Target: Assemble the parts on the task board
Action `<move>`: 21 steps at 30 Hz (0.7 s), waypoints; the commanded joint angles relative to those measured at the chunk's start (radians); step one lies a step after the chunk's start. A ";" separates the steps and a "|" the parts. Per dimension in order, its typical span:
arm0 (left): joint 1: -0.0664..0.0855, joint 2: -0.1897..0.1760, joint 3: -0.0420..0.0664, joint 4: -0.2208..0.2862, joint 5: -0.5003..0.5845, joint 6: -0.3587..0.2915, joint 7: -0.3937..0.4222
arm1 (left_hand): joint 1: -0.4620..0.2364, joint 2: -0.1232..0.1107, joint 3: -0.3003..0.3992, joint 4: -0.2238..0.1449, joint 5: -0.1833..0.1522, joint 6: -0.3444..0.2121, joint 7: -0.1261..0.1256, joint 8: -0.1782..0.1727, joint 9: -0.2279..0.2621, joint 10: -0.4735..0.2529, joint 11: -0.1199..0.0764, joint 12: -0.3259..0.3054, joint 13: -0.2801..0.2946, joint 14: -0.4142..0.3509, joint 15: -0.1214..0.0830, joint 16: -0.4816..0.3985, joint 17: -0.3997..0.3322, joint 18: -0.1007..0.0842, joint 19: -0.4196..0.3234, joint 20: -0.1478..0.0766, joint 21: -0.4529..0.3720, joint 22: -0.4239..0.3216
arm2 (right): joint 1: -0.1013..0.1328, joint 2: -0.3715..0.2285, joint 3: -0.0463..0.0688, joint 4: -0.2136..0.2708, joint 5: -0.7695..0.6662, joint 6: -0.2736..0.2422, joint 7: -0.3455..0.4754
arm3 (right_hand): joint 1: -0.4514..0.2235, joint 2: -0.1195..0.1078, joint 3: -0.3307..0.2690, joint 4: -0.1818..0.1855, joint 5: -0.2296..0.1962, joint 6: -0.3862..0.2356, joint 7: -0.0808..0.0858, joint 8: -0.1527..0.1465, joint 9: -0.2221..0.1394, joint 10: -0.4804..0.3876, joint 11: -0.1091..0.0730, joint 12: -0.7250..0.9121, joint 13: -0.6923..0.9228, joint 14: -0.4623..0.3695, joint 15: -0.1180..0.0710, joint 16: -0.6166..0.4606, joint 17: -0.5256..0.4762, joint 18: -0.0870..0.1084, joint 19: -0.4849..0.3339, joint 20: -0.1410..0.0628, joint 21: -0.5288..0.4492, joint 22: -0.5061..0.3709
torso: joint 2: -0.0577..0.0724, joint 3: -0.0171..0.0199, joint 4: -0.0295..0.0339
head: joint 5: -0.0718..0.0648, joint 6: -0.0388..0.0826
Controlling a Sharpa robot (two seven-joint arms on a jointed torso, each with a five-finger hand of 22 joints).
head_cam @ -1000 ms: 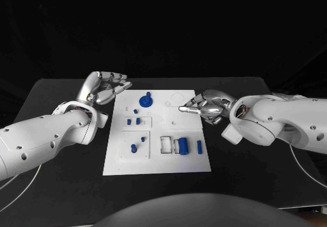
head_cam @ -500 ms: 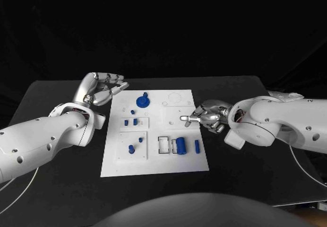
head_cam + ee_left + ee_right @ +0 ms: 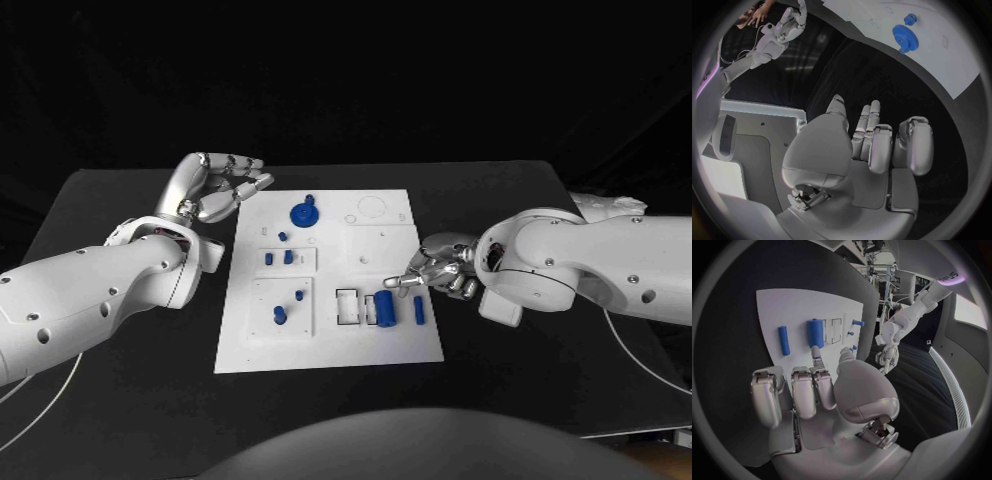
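Black tabletop fills my head view, with the white task board lying in its middle. On the board I see a blue gear at the far end, small blue pegs left of centre, and a thick blue cylinder beside a slim blue rod near the front right. My left hand sits off the board's far left corner, fingers curled in with nothing in them. My right hand hangs over the board's right edge, just behind the cylinder, one fingertip reaching out towards it; I cannot tell whether it touches.

From the left wrist, the left hand has its fingers folded toward the palm, empty, and the gear lies well beyond on the board.

From the right wrist, the right hand is mostly curled, holding nothing, one finger extended toward the near end of the cylinder; the rod lies beside it on the board.
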 commanded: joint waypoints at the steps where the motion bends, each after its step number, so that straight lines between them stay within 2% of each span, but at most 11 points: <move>1: 0.000 -0.003 0.001 0.005 0.005 0.013 0.014 | 0.000 0.008 -0.006 -0.002 0.007 -0.006 0.003 -0.006 -0.001 0.005 0.001 0.005 -0.001 0.081 0.002 -0.004 0.178 -0.001 0.037 0.002 -0.002 0.224 | -0.002 0.009 0.000 -0.002 -0.057 0.088 -0.077 | 0.000 -0.003 -0.006 0.001 -0.005 -0.013 -0.001 0.012 0.010 0.105 -0.004 0.003 0.263 0.106 -0.001 0.004 0.263 -0.007 0.105 -0.006 0.004 0.263 | 0.002 0.0002 -0.0003 | -0.001 0.000; 4: 0.000 -0.008 0.001 0.008 0.005 0.010 0.015 | 0.000 0.009 -0.007 -0.002 0.007 -0.007 0.003 -0.006 -0.001 0.006 0.002 0.005 -0.001 0.081 0.002 -0.004 0.178 -0.001 0.037 0.002 -0.001 0.224 | -0.003 0.019 0.000 -0.003 -0.069 0.106 -0.096 | -0.002 -0.005 -0.010 0.001 -0.009 -0.027 0.001 0.021 0.022 0.105 -0.002 0.003 0.263 0.106 0.001 0.004 0.263 -0.007 0.105 -0.004 0.004 0.263 | 0.001 -0.0002 -0.0025 | 0.003 0.000; 8: 0.000 -0.013 0.001 0.008 0.005 0.008 0.015 | 0.000 0.009 -0.007 -0.002 0.007 -0.007 0.003 -0.006 -0.001 0.006 0.002 0.005 -0.001 0.081 0.002 -0.004 0.178 -0.001 0.037 0.002 -0.001 0.224 | -0.003 0.032 0.000 -0.007 -0.079 0.119 -0.115 | -0.006 -0.004 -0.015 0.002 -0.016 -0.049 0.004 0.037 0.041 0.105 0.000 0.003 0.263 0.106 0.004 0.004 0.263 -0.007 0.105 -0.002 0.004 0.263 | 0.000 -0.0002 0.0007 | 0.000 0.000; 13: 0.000 -0.016 0.001 0.010 0.005 0.007 0.015 | 0.000 0.009 -0.007 -0.002 0.007 -0.007 0.003 -0.006 -0.001 0.006 0.002 0.005 -0.001 0.081 0.002 -0.004 0.178 -0.001 0.037 0.002 -0.001 0.224 | -0.007 0.048 0.000 -0.017 -0.091 0.128 -0.129 | -0.010 0.000 -0.019 0.003 -0.021 -0.071 0.006 0.057 0.063 0.105 0.002 0.003 0.263 0.106 0.006 0.004 0.263 -0.007 0.105 0.001 0.004 0.263 | 0.000 -0.0015 0.0011 | 0.004 0.000; 17: 0.000 -0.016 0.001 0.009 0.005 0.008 0.015 | 0.000 0.009 -0.007 -0.002 0.008 -0.008 0.003 -0.006 -0.001 0.006 0.002 0.005 -0.001 0.081 0.002 -0.004 0.177 -0.001 0.037 0.002 -0.002 0.224 | -0.016 0.066 0.000 -0.028 -0.095 0.127 -0.131 | -0.011 0.003 -0.022 0.002 -0.027 -0.106 0.012 0.071 0.083 0.105 0.007 0.003 0.263 0.106 0.011 0.004 0.263 -0.007 0.105 0.005 0.004 0.263 | -0.002 -0.0005 -0.0002 | 0.008 0.000; 21: 0.000 -0.016 0.001 0.008 0.005 0.008 0.015 | 0.000 0.009 -0.007 -0.002 0.008 -0.008 0.003 -0.006 -0.001 0.006 0.002 0.005 -0.001 0.081 0.002 -0.004 0.177 -0.001 0.037 0.002 -0.002 0.224 | -0.021 0.081 0.000 -0.036 -0.096 0.129 -0.136 | -0.010 0.004 -0.023 0.001 -0.030 -0.116 0.013 0.078 0.091 0.105 0.009 0.003 0.263 0.106 0.012 0.004 0.263 -0.007 0.105 0.006 0.004 0.263 | -0.001 -0.0009 0.0003 | 0.007 0.000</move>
